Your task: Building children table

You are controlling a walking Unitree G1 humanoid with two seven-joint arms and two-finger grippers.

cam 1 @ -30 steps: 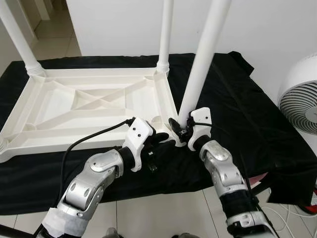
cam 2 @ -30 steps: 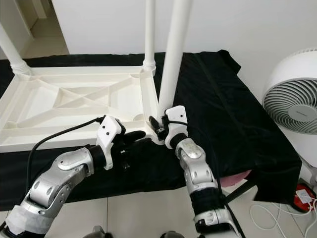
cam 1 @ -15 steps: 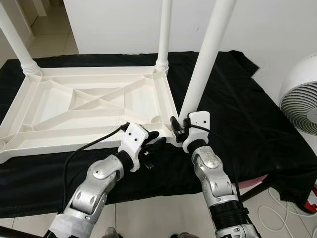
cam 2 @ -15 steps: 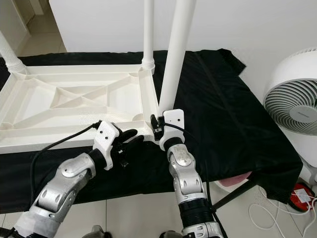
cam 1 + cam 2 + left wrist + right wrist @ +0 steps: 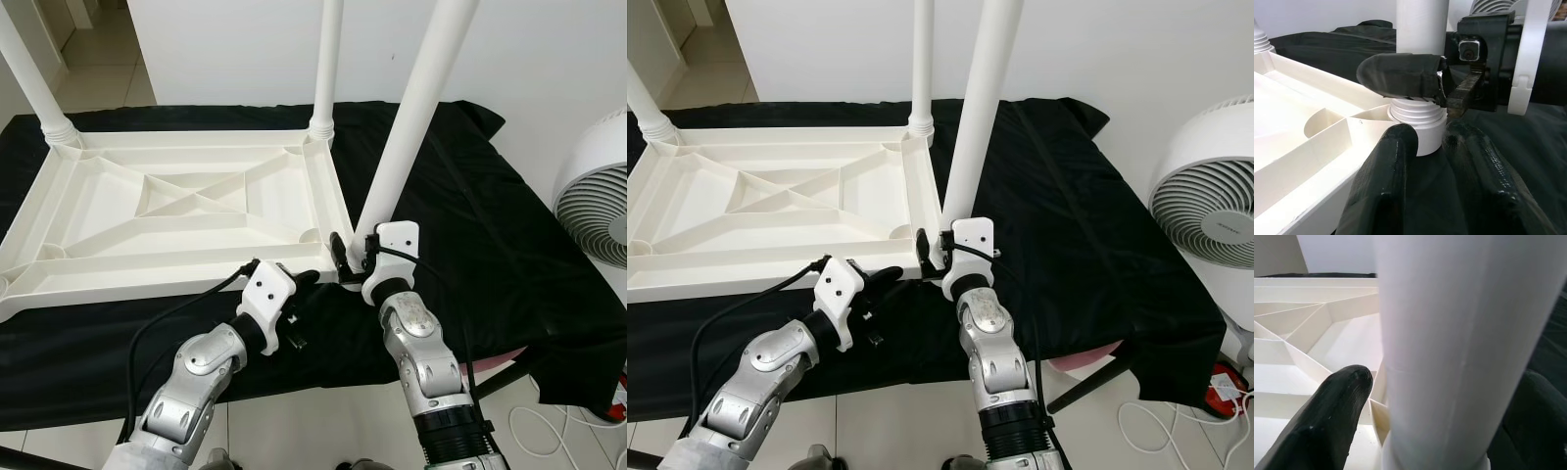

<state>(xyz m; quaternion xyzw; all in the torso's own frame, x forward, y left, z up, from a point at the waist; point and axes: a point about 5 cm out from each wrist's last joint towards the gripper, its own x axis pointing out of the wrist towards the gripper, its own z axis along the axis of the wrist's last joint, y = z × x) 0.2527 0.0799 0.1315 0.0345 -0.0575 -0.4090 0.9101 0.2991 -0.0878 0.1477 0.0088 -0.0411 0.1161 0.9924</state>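
- Here, the white children's table top point(image 5: 176, 211) lies upside down on a black cloth point(image 5: 470, 225), its ribbed underside facing up.
- Two legs stand upright at the far corners: the far left leg point(image 5: 34, 83) and the far right leg point(image 5: 325, 64).
- The near right leg point(image 5: 416, 108) stands in the corner socket nearest the robot, leaning a little to the right.
- The right gripper point(image 5: 351, 262) is at the base of that leg, one black finger on each side of the white tube; in the right wrist view the leg sits squarely between the fingers point(image 5: 1327, 416), which are open around it.
- The left gripper point(image 5: 299, 284) sits low at the same corner, just beside the right one, its fingers a short way apart and holding nothing.
- In the left wrist view, the left fingers point(image 5: 1386, 181) point at the ribbed collar point(image 5: 1418, 122) where the leg meets the table, on either side of it but not clamped on it.
- A black cable point(image 5: 186, 304) runs along the left arm.
- A white fan point(image 5: 598, 196) stands on the floor off to the right, past the cloth's edge.
- Pale floor tiles point(image 5: 323, 431) show beneath the arms.
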